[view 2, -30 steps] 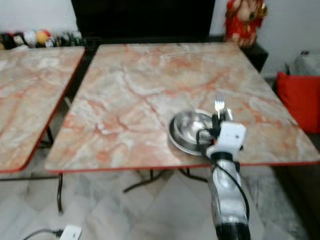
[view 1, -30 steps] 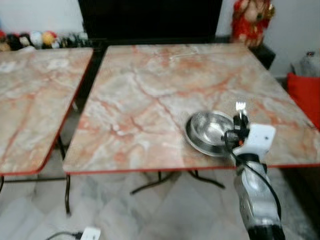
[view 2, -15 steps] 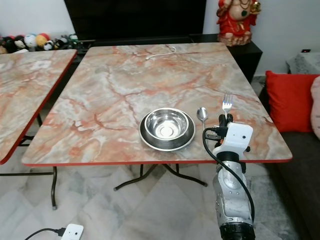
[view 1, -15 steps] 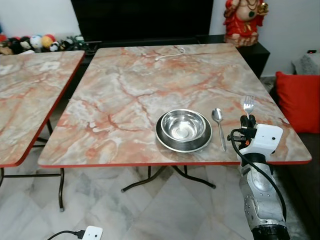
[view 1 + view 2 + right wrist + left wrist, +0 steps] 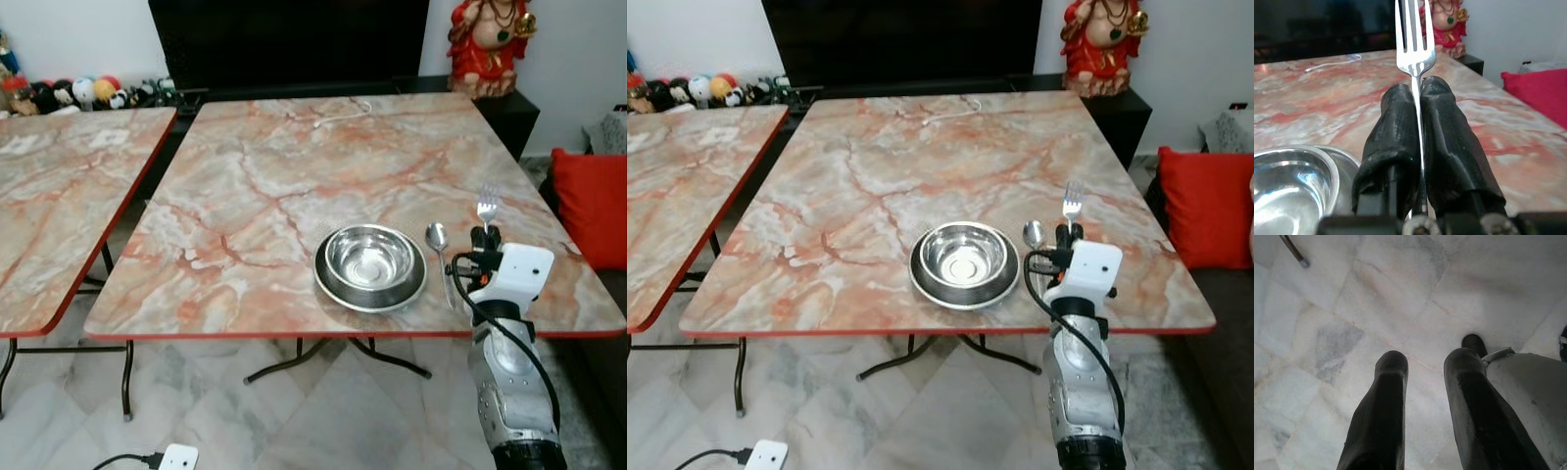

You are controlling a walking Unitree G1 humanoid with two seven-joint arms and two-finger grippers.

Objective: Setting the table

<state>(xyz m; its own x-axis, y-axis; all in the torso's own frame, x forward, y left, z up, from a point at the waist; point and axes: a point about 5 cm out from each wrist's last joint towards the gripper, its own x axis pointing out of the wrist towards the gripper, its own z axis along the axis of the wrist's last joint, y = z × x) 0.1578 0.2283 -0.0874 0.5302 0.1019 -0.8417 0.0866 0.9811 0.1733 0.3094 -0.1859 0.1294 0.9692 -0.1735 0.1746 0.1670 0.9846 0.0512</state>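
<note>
1. The right gripper (image 5: 1420, 147) clamps the fork (image 5: 1415, 44) between closed fingers, just right of the bowl (image 5: 370, 264) and spoon (image 5: 440, 247)
2. Best lower it flat beside the spoon, parallel, clear of the table (image 5: 245, 176) edge
3. Fork's long axis runs along the fingers, tines away from the robot
4. Left gripper (image 5: 1422, 382) hangs idle, fingers apart

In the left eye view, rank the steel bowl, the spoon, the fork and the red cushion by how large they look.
1. Red cushion; cut by the frame edge, so its full size is unsure.
2. Steel bowl, on its plate.
3. Spoon.
4. Fork; its handle is hidden in the right tool, so its rank against the spoon is unsure.
</note>
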